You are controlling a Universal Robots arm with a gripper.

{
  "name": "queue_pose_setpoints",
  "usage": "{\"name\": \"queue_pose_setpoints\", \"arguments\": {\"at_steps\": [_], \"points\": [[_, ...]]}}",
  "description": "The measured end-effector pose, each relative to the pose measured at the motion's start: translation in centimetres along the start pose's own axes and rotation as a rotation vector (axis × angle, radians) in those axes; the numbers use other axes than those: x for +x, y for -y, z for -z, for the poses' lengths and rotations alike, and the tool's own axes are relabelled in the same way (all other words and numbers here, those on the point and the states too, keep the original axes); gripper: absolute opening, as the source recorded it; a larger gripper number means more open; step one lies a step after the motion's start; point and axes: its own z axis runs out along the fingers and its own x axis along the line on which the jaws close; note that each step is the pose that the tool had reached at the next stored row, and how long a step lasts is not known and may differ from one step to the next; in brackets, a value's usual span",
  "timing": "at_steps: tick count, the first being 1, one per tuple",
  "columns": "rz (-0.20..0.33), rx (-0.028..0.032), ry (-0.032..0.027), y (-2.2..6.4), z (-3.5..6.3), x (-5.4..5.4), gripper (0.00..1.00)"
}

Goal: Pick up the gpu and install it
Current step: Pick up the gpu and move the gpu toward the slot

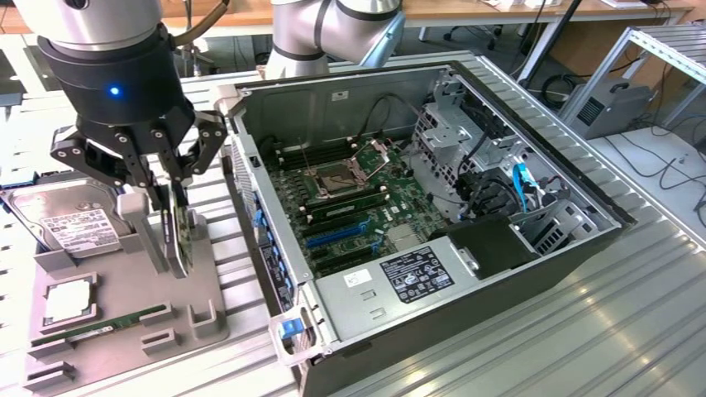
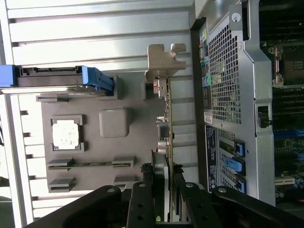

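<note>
The gpu [image 1: 180, 236] stands on edge, apparently in the tray [image 1: 121, 314], between hard drive [image 1: 66, 219] and case [image 1: 441, 331].

graphics card [image 2: 167, 102]: the end clamped between the gripper [image 2: 162, 171] fingers is out of sight
hard drive [image 2: 52, 78]: one end cut off by the wrist view's edge
power supply label [image 1: 417, 275]: print too small to read
computer case [image 2: 228, 71]: most of its inside lies beyond the wrist view's edge
</note>
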Motion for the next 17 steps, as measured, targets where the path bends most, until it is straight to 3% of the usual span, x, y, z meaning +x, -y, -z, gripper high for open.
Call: {"name": "queue_pose_setpoints", "arguments": {"at_steps": [17], "points": [[0.0,0.0,0.0,0.0,0.31,-0.01,0.27]]}}
